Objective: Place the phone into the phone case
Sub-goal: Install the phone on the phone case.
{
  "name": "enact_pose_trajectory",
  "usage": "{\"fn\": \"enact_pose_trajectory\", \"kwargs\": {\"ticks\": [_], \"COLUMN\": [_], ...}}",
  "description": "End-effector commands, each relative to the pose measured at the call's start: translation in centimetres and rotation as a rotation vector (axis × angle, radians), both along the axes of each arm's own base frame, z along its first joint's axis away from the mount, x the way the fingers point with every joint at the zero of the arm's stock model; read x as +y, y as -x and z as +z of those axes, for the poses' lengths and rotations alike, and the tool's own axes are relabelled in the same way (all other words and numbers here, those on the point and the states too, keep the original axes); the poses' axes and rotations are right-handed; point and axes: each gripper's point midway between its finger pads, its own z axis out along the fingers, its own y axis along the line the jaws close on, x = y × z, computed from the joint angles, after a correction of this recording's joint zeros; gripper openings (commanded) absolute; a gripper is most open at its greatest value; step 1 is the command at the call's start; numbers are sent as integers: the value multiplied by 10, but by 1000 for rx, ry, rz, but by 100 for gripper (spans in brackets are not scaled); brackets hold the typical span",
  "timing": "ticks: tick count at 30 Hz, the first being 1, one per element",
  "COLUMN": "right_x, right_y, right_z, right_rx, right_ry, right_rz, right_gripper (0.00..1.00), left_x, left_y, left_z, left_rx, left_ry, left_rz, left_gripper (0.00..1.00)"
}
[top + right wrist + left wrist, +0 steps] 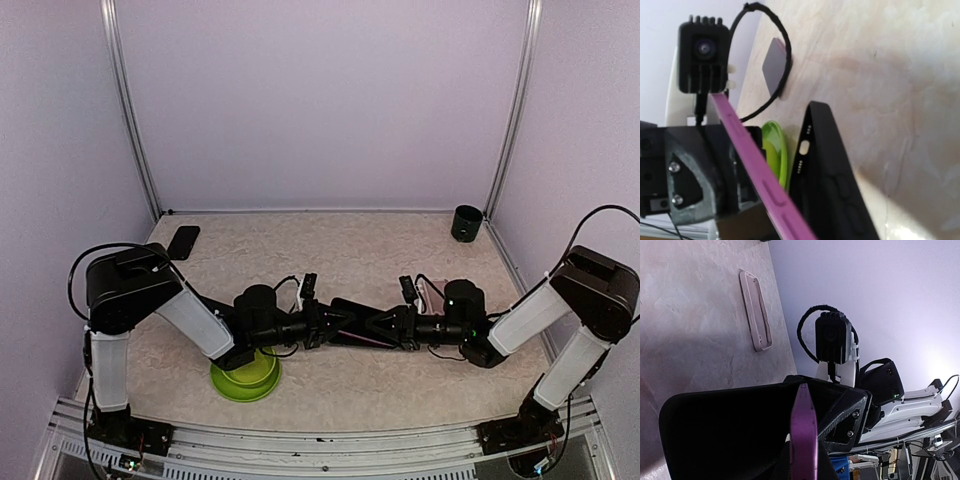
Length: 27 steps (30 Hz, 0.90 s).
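No text, label, brand, number or sign can be read in any of the views; every surface in sight is unmarked or too blurred to make out.

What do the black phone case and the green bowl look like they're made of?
Black phone case: probably soft rubber or silicone with a matte finish. It shows no glare, and its port openings look moulded.
Green bowl: likely plastic, smooth with a slight sheen. It is an even lime colour throughout, with a thin rim.
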Motion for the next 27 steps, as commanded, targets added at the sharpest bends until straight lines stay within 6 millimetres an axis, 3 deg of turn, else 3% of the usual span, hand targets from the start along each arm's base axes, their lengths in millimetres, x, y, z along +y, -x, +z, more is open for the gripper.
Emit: {"fn": "enact_pose_trajectory", "kwargs": {"ticks": [1, 12, 27], "right_x": [9, 10, 8], "right_y": [10, 14, 17], "right_z": [24, 28, 25], "right_rx": [-78, -73, -67], "right_ry": [-99, -145, -142], "right_rz": [77, 99, 96], "right_gripper": [47, 30, 20], "left_x": [-9, -9, -7], "left_y": [2, 2, 2], "left_z": [12, 10, 7], "left_rx": [-26, -17, -8], "left_ry": [48, 46, 43], "left_rz": [-22, -23, -20], "left_gripper": [0, 0, 13]}}
